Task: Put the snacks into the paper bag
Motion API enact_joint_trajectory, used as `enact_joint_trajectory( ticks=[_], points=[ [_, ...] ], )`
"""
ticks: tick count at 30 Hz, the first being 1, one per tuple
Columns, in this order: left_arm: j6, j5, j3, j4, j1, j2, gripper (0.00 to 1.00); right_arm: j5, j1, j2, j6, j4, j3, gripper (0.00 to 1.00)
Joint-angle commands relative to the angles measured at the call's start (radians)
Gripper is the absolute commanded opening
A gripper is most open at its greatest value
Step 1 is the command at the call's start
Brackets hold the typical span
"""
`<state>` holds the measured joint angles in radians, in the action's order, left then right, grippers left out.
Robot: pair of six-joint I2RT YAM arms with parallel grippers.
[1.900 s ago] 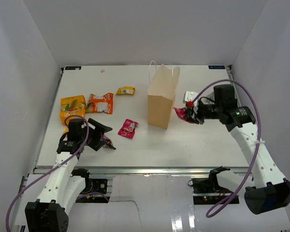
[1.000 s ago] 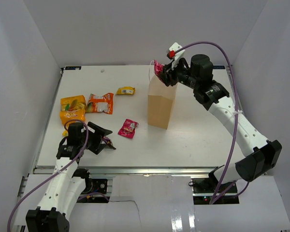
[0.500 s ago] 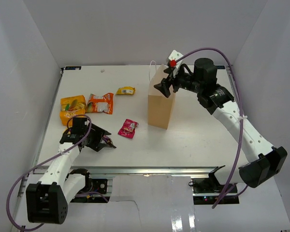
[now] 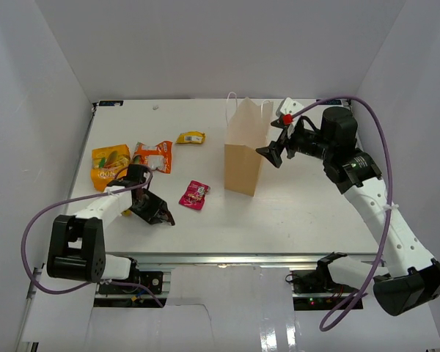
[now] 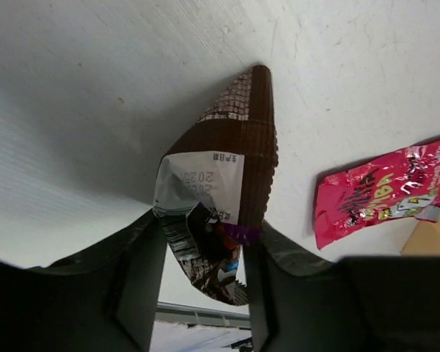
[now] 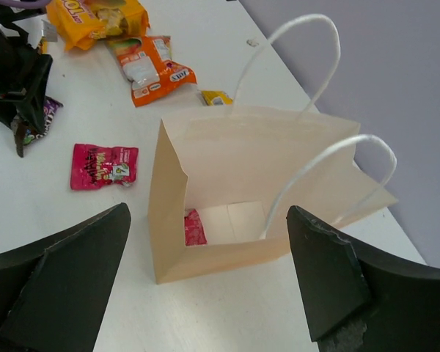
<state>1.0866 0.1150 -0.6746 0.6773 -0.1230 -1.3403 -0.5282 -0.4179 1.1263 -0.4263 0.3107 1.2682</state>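
The tan paper bag (image 4: 243, 158) stands upright mid-table, its mouth open (image 6: 205, 154). One red snack (image 6: 193, 227) lies on its floor. My right gripper (image 4: 276, 139) hangs open just right of the bag's top, above the opening in the right wrist view (image 6: 207, 213), with nothing between its fingers. At the front left, my left gripper (image 4: 155, 213) is shut on a dark purple snack (image 5: 220, 183), which buckles between the fingers (image 5: 204, 249) on the table. A pink snack (image 4: 194, 195) lies close by, between that gripper and the bag.
At the back left lie an orange packet (image 4: 152, 156), a larger yellow-orange packet (image 4: 110, 165) and a small yellow packet (image 4: 191, 137). White walls enclose the table on three sides. The bag's white loop handles (image 6: 308, 66) stick up above its rim.
The right gripper opened over the bag, the red packet dropped in, and the gripper drew back right. The left arm swung round and its jaws closed on the dark purple packet.
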Motion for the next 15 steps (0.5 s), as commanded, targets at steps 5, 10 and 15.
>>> enact_joint_trajectory(
  ticks=[5,10,15],
  points=[
    [-0.049,-0.078,-0.078,0.028,-0.023,0.029,0.25,-0.038,0.131,-0.046,0.041,0.021,-0.003,0.93],
    [-0.138,-0.080,-0.222,0.042,-0.027,0.121,0.12,-0.036,0.238,-0.071,0.055,0.031,-0.026,0.94],
    [-0.273,0.104,-0.409,-0.102,-0.053,0.177,0.11,-0.024,0.344,-0.076,0.092,0.031,-0.096,0.95]
  ],
)
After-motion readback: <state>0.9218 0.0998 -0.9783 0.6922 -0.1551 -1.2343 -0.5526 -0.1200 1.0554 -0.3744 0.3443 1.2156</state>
